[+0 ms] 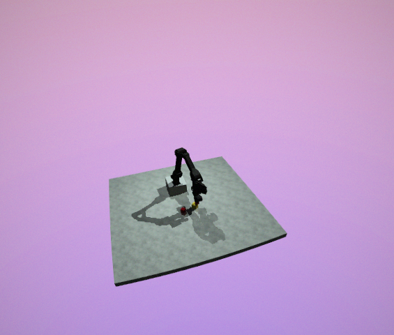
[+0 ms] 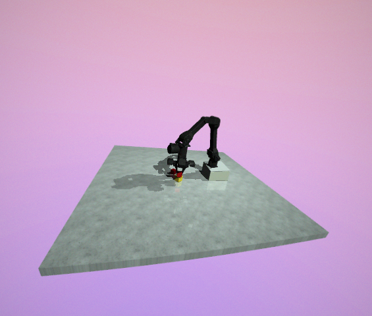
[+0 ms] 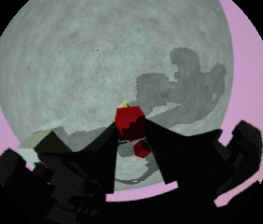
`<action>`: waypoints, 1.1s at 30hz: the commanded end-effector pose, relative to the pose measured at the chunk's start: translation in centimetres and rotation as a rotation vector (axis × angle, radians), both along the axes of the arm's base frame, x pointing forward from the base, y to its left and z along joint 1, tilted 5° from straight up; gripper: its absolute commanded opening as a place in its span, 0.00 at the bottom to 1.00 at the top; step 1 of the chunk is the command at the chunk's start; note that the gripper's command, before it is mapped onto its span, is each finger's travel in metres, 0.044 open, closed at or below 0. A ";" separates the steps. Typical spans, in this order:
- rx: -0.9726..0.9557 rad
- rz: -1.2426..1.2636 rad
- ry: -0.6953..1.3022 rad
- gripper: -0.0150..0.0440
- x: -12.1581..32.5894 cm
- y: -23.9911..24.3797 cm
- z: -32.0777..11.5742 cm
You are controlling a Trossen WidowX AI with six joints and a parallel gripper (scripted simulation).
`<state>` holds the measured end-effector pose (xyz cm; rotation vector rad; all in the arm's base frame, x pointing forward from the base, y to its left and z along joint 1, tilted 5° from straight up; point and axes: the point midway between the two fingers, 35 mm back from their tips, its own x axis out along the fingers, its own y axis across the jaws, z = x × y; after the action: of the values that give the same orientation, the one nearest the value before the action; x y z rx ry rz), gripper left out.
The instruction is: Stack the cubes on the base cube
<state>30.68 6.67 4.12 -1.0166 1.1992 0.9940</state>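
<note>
The yellow base cube (image 1: 194,206) (image 2: 178,179) (image 3: 126,104) sits on the table, mostly hidden in the wrist view. My gripper (image 2: 180,172) (image 3: 130,122) points down and is shut on a red cube (image 2: 179,174) (image 3: 130,113). The held cube is directly over the yellow cube and overlaps it in the views; I cannot tell whether they touch or how the corners line up. It looks about level. The other red cube (image 1: 183,210) (image 2: 173,170) (image 3: 142,149) is on the table beside the base cube, apart from it.
The arm rises from a pale box-shaped mount (image 1: 178,190) (image 2: 218,175) (image 3: 40,140) on the grey table (image 1: 146,248) (image 2: 186,224) (image 3: 76,61). Dark shadows of the arm fall around the cubes. The table has open edges all round.
</note>
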 end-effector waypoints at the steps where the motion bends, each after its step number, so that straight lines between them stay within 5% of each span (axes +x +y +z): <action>1: -0.004 -0.005 0.003 0.43 0.0 -0.1 -0.3; 31: -0.004 -0.005 0.003 0.43 0.0 -0.1 -0.3; 33: -0.004 -0.005 0.003 0.52 0.0 -0.1 -0.3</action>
<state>30.69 6.67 3.97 -1.0165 1.1995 0.9941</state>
